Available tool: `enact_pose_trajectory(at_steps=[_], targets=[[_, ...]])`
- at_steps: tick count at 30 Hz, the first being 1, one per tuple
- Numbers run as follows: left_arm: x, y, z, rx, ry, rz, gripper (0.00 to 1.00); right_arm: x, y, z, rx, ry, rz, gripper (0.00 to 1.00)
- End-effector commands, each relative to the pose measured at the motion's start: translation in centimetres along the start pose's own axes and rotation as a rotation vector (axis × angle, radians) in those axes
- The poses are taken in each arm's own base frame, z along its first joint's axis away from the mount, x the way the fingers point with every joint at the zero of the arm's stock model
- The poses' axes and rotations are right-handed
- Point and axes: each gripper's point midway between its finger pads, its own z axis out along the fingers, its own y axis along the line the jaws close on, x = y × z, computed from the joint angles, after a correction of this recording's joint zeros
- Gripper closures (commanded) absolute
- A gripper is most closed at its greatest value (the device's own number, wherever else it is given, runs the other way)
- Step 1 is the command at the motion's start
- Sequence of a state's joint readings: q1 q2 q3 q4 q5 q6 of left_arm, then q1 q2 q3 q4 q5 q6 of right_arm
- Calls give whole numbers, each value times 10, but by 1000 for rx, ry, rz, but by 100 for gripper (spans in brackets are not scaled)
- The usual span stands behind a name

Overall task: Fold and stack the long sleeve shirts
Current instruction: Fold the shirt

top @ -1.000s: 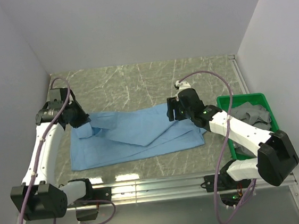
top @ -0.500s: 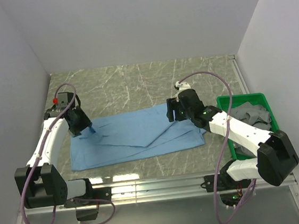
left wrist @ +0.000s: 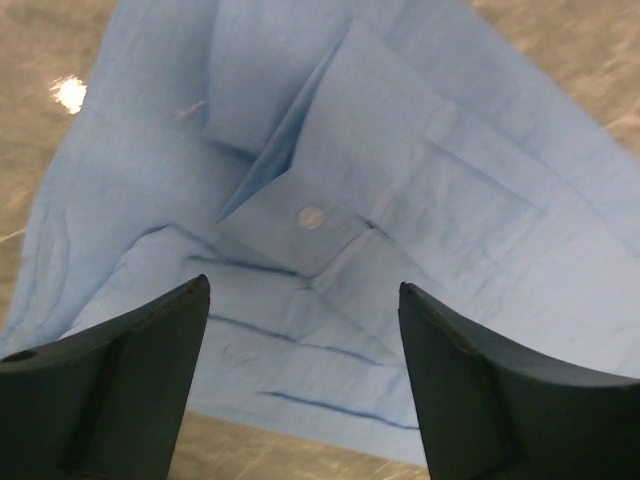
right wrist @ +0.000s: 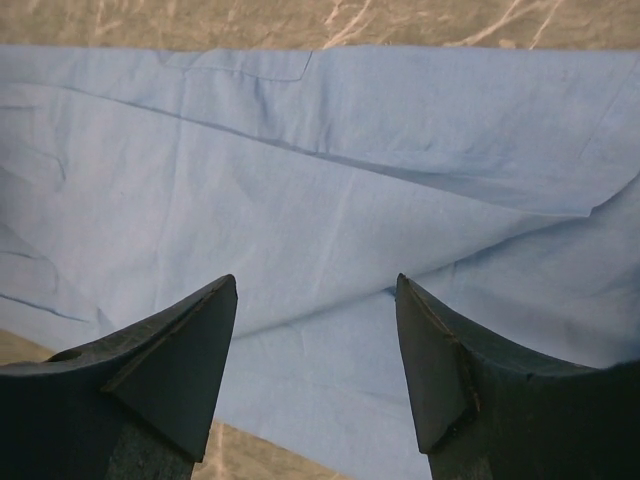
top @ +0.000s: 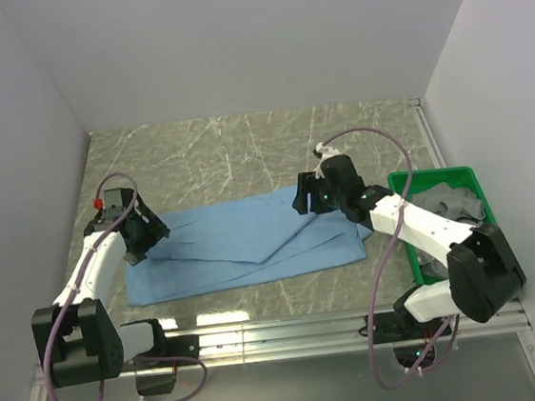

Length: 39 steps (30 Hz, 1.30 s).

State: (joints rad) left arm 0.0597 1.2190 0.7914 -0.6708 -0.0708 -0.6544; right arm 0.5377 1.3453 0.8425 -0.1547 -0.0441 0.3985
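Note:
A light blue long sleeve shirt point(top: 253, 245) lies spread and partly folded on the marble table. My left gripper point(top: 149, 234) hovers over its left end, open and empty. In the left wrist view a sleeve cuff with a white button point(left wrist: 312, 216) lies flat on the shirt point(left wrist: 450, 200), just beyond the gripper point(left wrist: 303, 285). My right gripper point(top: 304, 199) is open above the shirt's upper right part. The right wrist view shows smooth blue cloth point(right wrist: 330, 180) with a fold line under the gripper point(right wrist: 316, 280), nothing between the fingers.
A green bin point(top: 437, 175) at the right edge holds crumpled grey cloth point(top: 450, 205). White walls close in the left, back and right sides. Bare marble table point(top: 243, 150) lies behind the shirt, and a metal rail point(top: 281, 333) runs along the near edge.
My left gripper has opened and let go of the sleeve, which now lies flat on the shirt; the left arm drew back and lower. The right gripper shifted slightly left.

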Motion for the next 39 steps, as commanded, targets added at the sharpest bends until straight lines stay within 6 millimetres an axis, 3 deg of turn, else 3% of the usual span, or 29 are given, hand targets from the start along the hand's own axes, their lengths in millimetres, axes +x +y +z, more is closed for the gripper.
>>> enact_pose_trajectory(at_steps=[1,3,6,10,11,14,18,22,25,29,36,39], targets=[[-36,-43,-15,211,-142,-78,21,-18,9,2,-115,-34,137,29],[-36,-60,-18,298,-125,-97,26,-20,15,5,-167,-20,185,30],[-36,-75,-11,356,-91,-107,28,-13,41,11,-313,44,222,32],[-29,-77,11,346,-43,-131,36,1,62,21,-447,130,232,35],[-28,-76,16,342,-41,-140,39,14,64,27,-462,189,236,35],[-22,-66,34,285,-29,-186,44,38,55,45,-436,287,255,35],[-15,-47,56,193,-29,-268,50,60,24,61,-346,350,374,35],[-4,-32,72,142,1,-313,52,63,-16,68,-244,325,473,35],[-2,-25,77,122,12,-333,53,57,-45,66,-174,277,519,35],[-13,-25,71,117,-16,-322,52,35,-61,54,-124,178,498,35],[-52,-42,43,164,-116,-271,42,-14,-61,39,-105,11,425,36],[-63,-65,22,285,-144,-225,31,-34,-48,35,-162,-38,425,37]])
